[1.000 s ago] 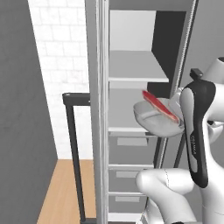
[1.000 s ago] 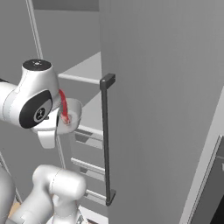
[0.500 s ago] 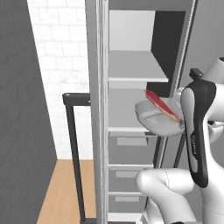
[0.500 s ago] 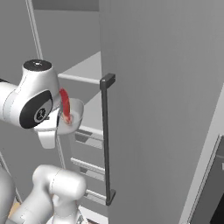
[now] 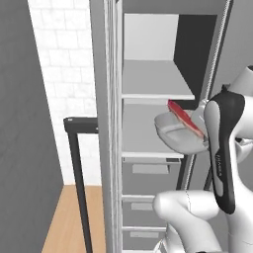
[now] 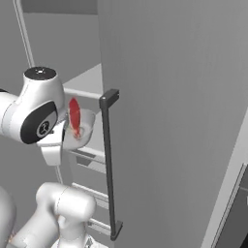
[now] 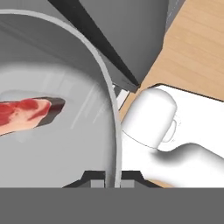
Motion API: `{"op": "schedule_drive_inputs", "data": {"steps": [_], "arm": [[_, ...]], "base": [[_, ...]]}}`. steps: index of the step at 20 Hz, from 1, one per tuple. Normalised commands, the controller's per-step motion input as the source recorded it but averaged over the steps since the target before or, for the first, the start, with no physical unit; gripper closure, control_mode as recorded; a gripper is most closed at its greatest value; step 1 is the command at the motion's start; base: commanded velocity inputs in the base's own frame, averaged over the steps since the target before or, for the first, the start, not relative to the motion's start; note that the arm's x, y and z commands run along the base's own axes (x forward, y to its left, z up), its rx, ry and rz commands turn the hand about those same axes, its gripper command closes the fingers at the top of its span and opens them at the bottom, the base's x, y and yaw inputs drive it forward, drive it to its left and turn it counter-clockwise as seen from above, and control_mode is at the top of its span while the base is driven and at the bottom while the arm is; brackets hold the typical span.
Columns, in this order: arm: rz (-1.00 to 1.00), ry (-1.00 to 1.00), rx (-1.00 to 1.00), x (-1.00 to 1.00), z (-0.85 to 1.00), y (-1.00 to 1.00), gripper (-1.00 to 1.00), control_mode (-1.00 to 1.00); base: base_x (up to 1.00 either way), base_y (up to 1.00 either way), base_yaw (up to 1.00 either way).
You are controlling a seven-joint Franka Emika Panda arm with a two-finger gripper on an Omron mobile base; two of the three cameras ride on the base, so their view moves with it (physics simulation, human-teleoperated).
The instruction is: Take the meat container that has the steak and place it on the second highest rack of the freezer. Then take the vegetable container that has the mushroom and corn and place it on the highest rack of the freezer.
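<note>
One meat container (image 5: 179, 132), seemingly slightly nearer rack (image 5: 148, 144)

We are counting one shallow grey round container (image 5: 175, 132), one red raw steak (image 5: 184, 117) in it, and two flat grey freezer shelves (image 5: 153, 86).

A white brick wall (image 5: 64, 74) stands behind a wooden floor (image 5: 64, 222), beside a dark grey panel (image 5: 22, 123).

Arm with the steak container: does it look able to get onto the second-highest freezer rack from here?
Probably yes. The hand is shut on the rim of the tilted grey steak container, level with the flat grey second-highest rack; the freezer stands open there.
</note>
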Motion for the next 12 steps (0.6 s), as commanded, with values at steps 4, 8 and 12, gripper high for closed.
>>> {"op": "schedule_drive_inputs", "data": {"steps": [4,8,12], "arm": [[0.00,0.00,0.00,0.00,0.00,0.00,1.00,1.00],[0.00,0.00,0.00,0.00,0.00,0.00,1.00,1.00],[0.00,0.00,0.00,0.00,0.00,0.00,1.00,1.00]], "base": [[0.70,0.00,0.09],[0.32,0.14,0.03],[0.18,0.21,0.01]]}}
